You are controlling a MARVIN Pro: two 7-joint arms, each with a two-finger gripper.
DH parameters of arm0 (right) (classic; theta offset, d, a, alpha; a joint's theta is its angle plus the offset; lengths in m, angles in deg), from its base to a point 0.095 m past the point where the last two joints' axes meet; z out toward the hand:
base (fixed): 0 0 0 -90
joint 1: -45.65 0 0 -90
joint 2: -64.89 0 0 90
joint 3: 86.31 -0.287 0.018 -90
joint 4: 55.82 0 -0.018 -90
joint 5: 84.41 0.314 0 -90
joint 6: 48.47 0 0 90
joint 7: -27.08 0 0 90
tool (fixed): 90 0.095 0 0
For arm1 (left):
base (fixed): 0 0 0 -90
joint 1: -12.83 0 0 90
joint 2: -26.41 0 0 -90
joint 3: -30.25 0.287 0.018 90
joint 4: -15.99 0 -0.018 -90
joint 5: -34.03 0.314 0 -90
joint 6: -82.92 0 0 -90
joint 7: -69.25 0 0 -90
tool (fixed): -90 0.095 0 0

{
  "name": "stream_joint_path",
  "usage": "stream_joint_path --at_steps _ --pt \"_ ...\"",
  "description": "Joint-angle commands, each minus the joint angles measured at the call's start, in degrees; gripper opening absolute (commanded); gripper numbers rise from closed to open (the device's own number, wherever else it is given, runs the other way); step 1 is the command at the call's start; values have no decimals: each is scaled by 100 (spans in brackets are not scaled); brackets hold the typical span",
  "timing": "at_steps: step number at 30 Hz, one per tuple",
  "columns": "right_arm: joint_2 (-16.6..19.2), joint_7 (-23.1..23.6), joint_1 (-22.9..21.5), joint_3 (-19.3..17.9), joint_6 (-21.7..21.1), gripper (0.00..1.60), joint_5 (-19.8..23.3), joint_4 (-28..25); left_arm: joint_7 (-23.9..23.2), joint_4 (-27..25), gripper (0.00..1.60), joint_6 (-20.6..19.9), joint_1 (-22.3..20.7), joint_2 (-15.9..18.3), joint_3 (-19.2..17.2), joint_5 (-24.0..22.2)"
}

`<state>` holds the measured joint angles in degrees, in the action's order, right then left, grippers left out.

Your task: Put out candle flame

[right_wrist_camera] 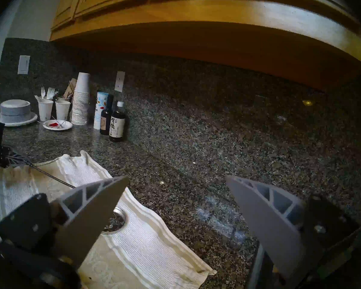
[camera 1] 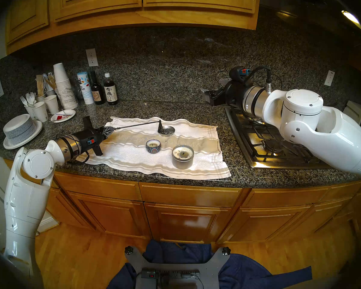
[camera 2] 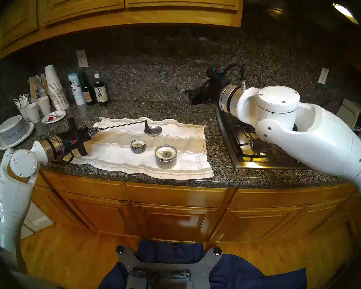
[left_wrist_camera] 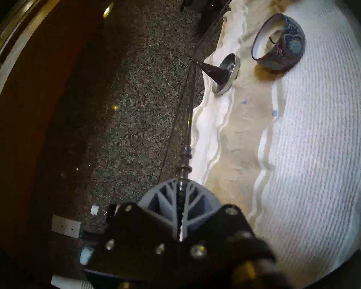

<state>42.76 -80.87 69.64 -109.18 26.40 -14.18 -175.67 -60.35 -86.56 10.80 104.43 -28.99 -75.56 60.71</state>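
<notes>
Gripping one snuffer (camera 1: 138, 126), the left hand (camera 1: 108, 130) faces two candles (camera 1: 153, 145), right hand (camera 1: 206, 95) spread wide

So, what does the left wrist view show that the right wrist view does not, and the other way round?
Only the left wrist view shows the thin metal candle snuffer's dark cone at the small round metal lid, and the blue patterned candle bowl.

Only the right wrist view shows the open right gripper.

Both show the white striped towel, the lid and the granite counter.
</notes>
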Motion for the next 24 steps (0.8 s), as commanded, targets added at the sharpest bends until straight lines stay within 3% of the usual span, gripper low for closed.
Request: stream_joint_path --at_steps 1,24 --pt "14 -15 -138 -159 101 160 7 -1 154 37 0 -20 -595 2 102 -13" --pt "80 -38 -125 -123 173 160 25 -26 27 347 0 -252 -888 95 524 91"
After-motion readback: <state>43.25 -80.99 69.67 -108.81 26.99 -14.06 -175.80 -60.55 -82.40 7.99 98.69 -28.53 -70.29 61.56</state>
